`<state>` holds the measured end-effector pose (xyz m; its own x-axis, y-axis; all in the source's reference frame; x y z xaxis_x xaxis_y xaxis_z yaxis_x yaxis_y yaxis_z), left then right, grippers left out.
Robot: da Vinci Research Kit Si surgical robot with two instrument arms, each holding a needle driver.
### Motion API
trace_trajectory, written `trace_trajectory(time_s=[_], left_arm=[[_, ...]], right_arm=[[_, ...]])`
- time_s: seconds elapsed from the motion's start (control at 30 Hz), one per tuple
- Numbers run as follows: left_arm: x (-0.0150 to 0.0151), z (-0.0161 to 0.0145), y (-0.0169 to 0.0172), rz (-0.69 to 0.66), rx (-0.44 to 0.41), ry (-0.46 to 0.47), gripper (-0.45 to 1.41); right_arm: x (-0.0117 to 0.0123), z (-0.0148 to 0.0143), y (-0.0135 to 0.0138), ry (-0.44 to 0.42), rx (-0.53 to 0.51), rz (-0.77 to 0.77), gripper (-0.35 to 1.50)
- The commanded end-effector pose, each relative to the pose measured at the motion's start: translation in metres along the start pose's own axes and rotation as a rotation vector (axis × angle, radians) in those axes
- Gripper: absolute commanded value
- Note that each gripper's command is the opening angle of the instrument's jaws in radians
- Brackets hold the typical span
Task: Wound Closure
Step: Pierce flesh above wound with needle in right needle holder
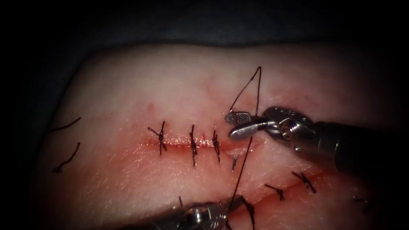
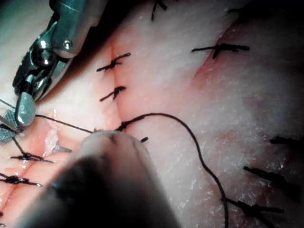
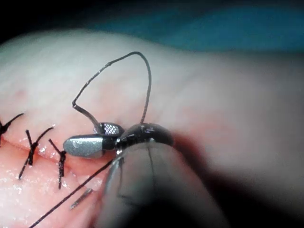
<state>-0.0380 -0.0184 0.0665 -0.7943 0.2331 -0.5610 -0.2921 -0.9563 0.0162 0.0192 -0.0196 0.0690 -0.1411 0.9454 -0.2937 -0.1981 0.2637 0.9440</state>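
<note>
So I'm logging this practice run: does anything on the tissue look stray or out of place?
Two loose cut ends of thread lie on the tissue far left of the cut, away from the stitches. Red fluid pools along the cut. The thread arches loosely above the right tool.

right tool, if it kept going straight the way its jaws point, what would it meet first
Probably the nearest stitch across the cut, just past the open jaws of the right tool. Thread loops over them. Depth is unclear, so it might pass above.
</note>
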Motion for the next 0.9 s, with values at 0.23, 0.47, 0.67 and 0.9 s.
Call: trace_trajectory(time_s=[0.23,0.47,0.67,0.9], left_arm=[[0.0005,0.0009,0.0,0.0,0.003,0.003,-0.37],[0.0007,0.0013,-0.0001,0.004,0.001,0.005,-0.37],[0.0007,0.0019,-0.0001,0.002,0.001,0.006,-0.37],[0.0006,0.0024,-0.0002,0.001,0.002,0.005,-0.37]], right_arm=[[0.003,0.0006,-0.0002,0.077,-0.192,-0.167,1.23],[0.0035,0.001,-0.001,0.091,-0.338,-0.307,1.28],[0.0038,0.002,-0.0022,0.08,-0.396,-0.307,1.26],[0.0042,0.0014,-0.0031,0.058,-0.419,-0.289,-0.35]])
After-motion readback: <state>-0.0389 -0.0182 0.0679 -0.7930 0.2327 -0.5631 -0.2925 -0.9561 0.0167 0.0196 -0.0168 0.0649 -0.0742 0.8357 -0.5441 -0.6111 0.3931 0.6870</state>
